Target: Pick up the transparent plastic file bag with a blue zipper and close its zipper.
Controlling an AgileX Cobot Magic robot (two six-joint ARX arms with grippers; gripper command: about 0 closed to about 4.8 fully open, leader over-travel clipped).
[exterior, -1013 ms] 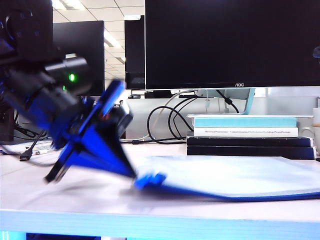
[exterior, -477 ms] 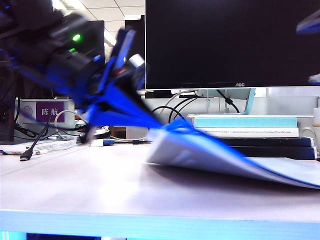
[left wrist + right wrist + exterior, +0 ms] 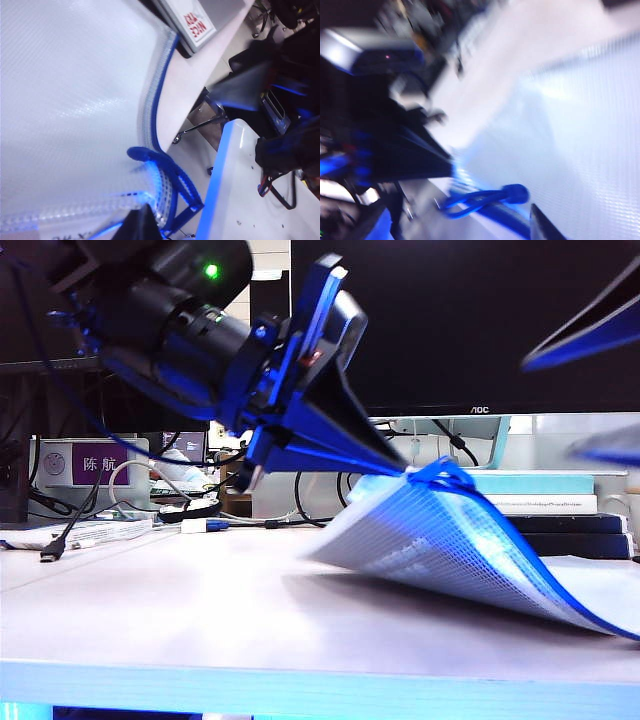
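1. Exterior view: the left gripper (image 3: 405, 470), pressed together, pinches a corner of the file bag (image 3: 450, 540) above the table (image 3: 200, 610); the bag's far end rests on it. The right gripper (image 3: 590, 390) hangs spread at upper right, apart from the bag.
2. Left wrist view: the zipper (image 3: 157, 110) edges the mesh bag.
3. Right wrist view: blurred blue cord (image 3: 485, 197) beside the bag.

Office, desk (image 3: 150, 590), AOC monitor (image 3: 450, 320), stacked books (image 3: 540, 502)
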